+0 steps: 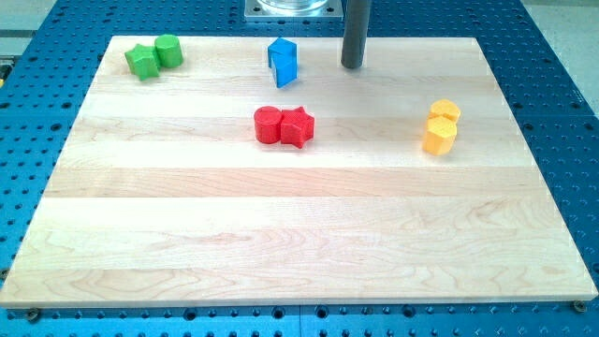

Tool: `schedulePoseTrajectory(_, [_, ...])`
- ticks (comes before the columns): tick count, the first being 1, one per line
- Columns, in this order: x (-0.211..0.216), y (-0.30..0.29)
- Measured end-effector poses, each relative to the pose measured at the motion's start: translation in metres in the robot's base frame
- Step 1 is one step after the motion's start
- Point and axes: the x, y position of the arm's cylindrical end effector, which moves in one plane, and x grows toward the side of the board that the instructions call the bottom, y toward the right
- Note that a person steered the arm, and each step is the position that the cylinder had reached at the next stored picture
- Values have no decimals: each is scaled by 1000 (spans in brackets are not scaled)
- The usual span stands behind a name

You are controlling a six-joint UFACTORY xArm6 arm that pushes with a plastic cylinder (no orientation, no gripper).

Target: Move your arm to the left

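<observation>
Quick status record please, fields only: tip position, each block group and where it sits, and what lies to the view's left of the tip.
tip: my tip near the board's top edge, touching no block
nearest block: blue block, to the tip's left, apart from it
green pair: green star and green cylinder, touching, top-left corner
red pair: red cylinder and red star, touching, centre
yellow pair: two yellow blocks, touching, right side
surface: wooden board
leftward path: blue block lies roughly in line
</observation>
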Motion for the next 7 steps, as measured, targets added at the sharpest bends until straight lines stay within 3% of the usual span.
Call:
schedulePoseTrajectory(1, [-45, 15])
schedulePoseTrajectory(3, [-45, 2])
schedulePoseTrajectory(6, [-43, -88])
schedulePoseTrajectory(7, [-43, -91])
